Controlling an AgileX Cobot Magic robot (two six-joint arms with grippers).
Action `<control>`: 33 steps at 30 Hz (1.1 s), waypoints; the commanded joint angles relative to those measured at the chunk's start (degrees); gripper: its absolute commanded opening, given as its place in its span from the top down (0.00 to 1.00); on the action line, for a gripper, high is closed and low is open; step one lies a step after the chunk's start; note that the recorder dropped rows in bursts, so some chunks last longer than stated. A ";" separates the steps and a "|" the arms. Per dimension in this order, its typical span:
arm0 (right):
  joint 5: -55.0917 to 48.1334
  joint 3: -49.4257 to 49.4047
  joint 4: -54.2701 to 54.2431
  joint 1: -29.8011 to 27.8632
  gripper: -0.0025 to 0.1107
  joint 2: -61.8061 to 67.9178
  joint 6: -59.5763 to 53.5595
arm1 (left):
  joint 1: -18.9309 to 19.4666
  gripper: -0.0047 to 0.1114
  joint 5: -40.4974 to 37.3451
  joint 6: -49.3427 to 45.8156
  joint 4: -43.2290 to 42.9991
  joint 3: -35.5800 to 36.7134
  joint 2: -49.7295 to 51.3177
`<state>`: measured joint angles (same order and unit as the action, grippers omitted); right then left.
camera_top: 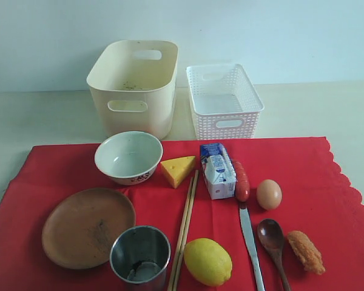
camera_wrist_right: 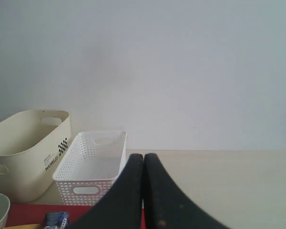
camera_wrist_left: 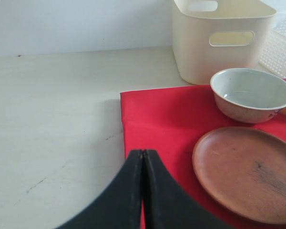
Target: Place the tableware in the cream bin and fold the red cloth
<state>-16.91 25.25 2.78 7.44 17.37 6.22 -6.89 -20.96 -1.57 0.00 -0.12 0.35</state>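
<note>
The red cloth (camera_top: 327, 176) lies spread flat with the tableware on it: a pale bowl (camera_top: 128, 156), a brown plate (camera_top: 88, 227), a steel cup (camera_top: 140, 256), wooden chopsticks (camera_top: 185, 227), a metal knife (camera_top: 251, 242) and a dark wooden spoon (camera_top: 273, 241). Behind the cloth stands the cream bin (camera_top: 133, 85). My left gripper (camera_wrist_left: 143, 152) is shut and empty over the cloth's near-left edge (camera_wrist_left: 148, 119), short of the plate (camera_wrist_left: 248, 171) and bowl (camera_wrist_left: 251, 94). Facing the back wall, my right gripper (camera_wrist_right: 144, 156) is shut and empty. Neither gripper shows in the exterior view.
A white lattice basket (camera_top: 224, 100) stands right of the cream bin. On the cloth also lie a cheese wedge (camera_top: 178, 170), a carton (camera_top: 218, 170), a sausage (camera_top: 241, 180), an egg (camera_top: 269, 194), a lemon (camera_top: 207, 261) and a fried piece (camera_top: 306, 251).
</note>
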 commanded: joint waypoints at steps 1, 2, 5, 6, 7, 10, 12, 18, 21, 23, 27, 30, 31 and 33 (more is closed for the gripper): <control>0.40 2.95 0.05 -0.11 0.98 4.21 -0.02 | 0.14 0.96 0.60 0.20 0.31 0.12 -0.35; 0.40 3.74 0.05 -0.11 0.98 5.42 -0.02 | 0.14 0.96 0.60 0.20 0.31 0.12 -0.35; 0.81 5.37 0.05 -0.11 0.98 8.34 -0.02 | 0.14 0.96 0.60 0.20 0.31 0.12 -0.35; 0.81 5.87 0.05 -0.11 0.98 9.22 -0.02 | 0.14 0.96 0.60 0.20 0.31 0.12 -0.35; 0.81 6.21 0.05 -0.11 0.98 9.90 -0.02 | 0.14 0.96 0.60 0.20 0.31 0.12 -0.35; 0.81 7.25 0.05 -0.11 0.98 12.11 -0.02 | 0.14 0.96 0.60 0.20 0.31 0.12 -0.35; 0.88 7.85 0.05 -0.11 0.98 13.61 -0.02 | 0.14 0.96 0.60 0.20 0.31 0.12 -0.35; 1.26 9.58 0.05 -0.11 0.98 18.30 -0.02 | 0.14 0.96 0.60 0.20 0.31 0.12 -0.35; 1.26 10.29 0.05 -0.11 0.98 20.48 -0.02 | 0.14 0.96 0.60 0.20 0.31 0.12 -0.35; 1.16 10.66 0.05 -0.11 0.98 21.82 -0.02 | 0.14 0.96 0.60 0.20 0.31 0.12 -0.35; 1.17 10.66 0.05 -0.11 0.98 24.67 -0.02 | 0.14 0.96 0.60 0.20 0.31 0.12 -0.35; 1.17 10.66 0.05 -0.11 0.98 25.85 -0.02 | 0.14 0.96 0.60 0.20 0.31 0.12 -0.35; 1.17 10.66 0.05 -0.11 0.98 25.98 -0.02 | 0.14 0.96 0.60 0.20 0.31 0.12 -0.35; 1.05 10.66 0.05 -0.11 0.98 26.07 -0.02 | 0.14 0.96 0.60 0.20 0.31 0.12 -0.35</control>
<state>-16.34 35.50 2.78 7.44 43.11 6.22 -6.89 -20.96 -1.57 0.00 -0.12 0.35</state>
